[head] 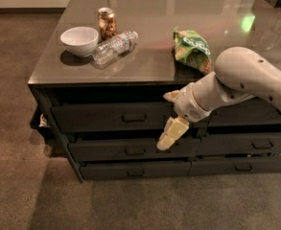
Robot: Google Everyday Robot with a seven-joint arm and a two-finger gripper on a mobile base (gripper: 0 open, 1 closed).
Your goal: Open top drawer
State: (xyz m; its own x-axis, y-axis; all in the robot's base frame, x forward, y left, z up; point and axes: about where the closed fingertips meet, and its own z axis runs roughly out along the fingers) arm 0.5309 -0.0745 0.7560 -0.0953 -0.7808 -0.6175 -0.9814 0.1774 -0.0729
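The top drawer (97, 117) is the wide dark grey front just under the tabletop on the left, with a small loop handle (134, 118) at its centre. Its front looks flush with the cabinet. My gripper (171, 130) hangs in front of the cabinet, just right of that handle and a little below it, over the seam between the top and middle drawers. It points down and to the left. It holds nothing that I can see. My pale arm (245, 75) reaches in from the right.
On the glossy tabletop (149, 66) stand a white bowl (80, 40), a can (106, 23), a lying plastic bottle (113, 46) and a green chip bag (193, 47). Two slimmer drawers (130, 150) sit below. More drawers are on the right. The floor in front is brown concrete.
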